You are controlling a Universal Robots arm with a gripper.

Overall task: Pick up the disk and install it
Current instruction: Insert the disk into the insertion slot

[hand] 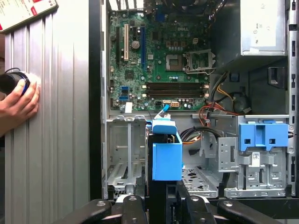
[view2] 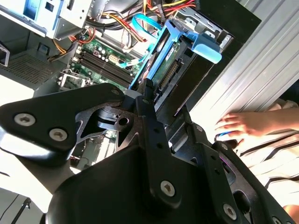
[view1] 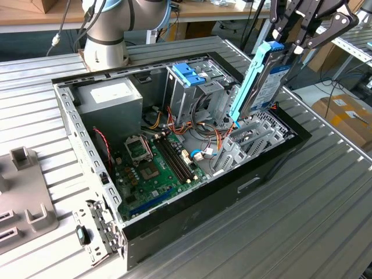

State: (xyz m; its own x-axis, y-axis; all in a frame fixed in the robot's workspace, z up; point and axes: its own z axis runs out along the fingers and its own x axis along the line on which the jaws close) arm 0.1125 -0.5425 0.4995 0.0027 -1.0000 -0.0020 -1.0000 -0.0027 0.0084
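The disk (view1: pixel 266 81) is a silver drive with light-blue rails. It hangs on edge, tilted, over the end of the open computer case (view1: pixel 264 165) on the exterior view's right. My gripper (view1: pixel 289 49) is shut on its upper end. The disk's lower end hangs just above the grey bay brackets (view1: pixel 247 139) just inside the case wall. In the first wrist view the disk (hand: pixel 167 161) shows edge-on between my fingers (hand: pixel 133 207), beside an empty grey drive bay (hand: pixel 125 154). In the second wrist view the disk (view2: pixel 164 60) points down into the case ahead of my gripper (view2: pixel 148 100).
Inside the case are a green motherboard (view1: pixel 154 168), a grey power-supply box (view1: pixel 110 96) and a metal drive cage topped by a blue bracket (view1: pixel 189 72). A person's hand (hand: pixel 18 100) rests on the ribbed table beside the case. Grey fixtures (view1: pixel 23 197) lie on the exterior view's left.
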